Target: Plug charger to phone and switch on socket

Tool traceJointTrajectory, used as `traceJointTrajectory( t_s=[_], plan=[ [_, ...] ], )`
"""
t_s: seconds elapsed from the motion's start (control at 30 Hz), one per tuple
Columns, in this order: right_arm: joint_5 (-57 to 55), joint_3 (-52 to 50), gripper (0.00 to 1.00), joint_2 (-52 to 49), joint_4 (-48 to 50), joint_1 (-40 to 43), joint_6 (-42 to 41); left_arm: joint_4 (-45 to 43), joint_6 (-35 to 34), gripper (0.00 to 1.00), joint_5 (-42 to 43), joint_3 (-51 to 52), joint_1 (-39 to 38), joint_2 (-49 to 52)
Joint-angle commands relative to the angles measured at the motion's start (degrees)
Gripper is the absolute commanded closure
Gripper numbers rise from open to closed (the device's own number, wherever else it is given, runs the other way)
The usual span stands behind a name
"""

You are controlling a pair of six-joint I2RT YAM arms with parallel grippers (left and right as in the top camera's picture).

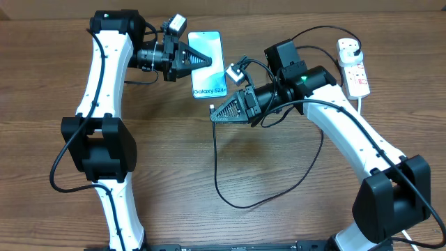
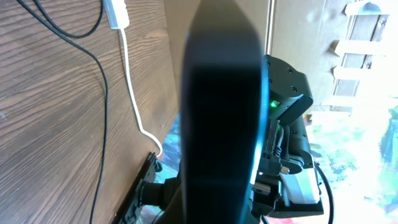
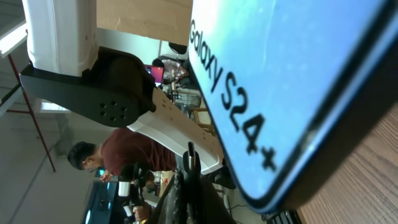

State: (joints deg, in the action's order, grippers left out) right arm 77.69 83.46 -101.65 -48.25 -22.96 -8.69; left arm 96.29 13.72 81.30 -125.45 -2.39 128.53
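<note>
Overhead view puts the phone (image 1: pixel 211 75) near the top middle of the table (image 1: pixel 167 209), screen up, its dark lettering at the end nearest the right arm. The left gripper (image 1: pixel 203 61) is pressed together on the phone's side edge. The left wrist view shows the phone (image 2: pixel 224 106) edge-on as a dark slab across the middle, which suggests it is held off the wood, though how high I cannot tell. Just below the lettered end sits the connector tip (image 1: pixel 212 107) of the charger (image 1: pixel 240 206), near the phone but apart from it, so step 1, plugging in, is not yet done. The right gripper (image 1: pixel 215 114) appears to be pinching the charger right at that tip, with the thin black cable dropping from it, looping low across the table and climbing back toward the right. In the right wrist view the phone (image 3: pixel 298 74) looms close at the upper right, so by my judgement the 2 parts are lined up for insertion and little travel is left. At the far right lies the socket (image 1: pixel 355 70), with a white plug (image 1: pixel 348 46) seated at its top end and its white cord (image 1: pixel 362 101) trailing off. Its switch is too small to read, and no gripper is near it, so I judge step 2 undone as well.
</note>
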Motion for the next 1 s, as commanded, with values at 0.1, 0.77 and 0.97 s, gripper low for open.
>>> traceJointTrajectory(
  t_s=[0.1,0.77,0.97],
  plan=[
    [-0.55,1.25,0.96,-0.17,0.28,-0.28,0.83,0.55,0.44,0.96,3.82,-1.05,-0.22,-1.22],
    [-4.55,1.25,0.96,-0.17,4.55,-0.22,-5.11,0.55,0.46,0.96,3.82,-1.05,-0.26,-1.22],
    [-3.8,1.25,0.96,-0.17,7.19,-0.22,-7.87,0.55,0.46,0.96,3.61,-1.05,-0.26,-1.22]
  ],
)
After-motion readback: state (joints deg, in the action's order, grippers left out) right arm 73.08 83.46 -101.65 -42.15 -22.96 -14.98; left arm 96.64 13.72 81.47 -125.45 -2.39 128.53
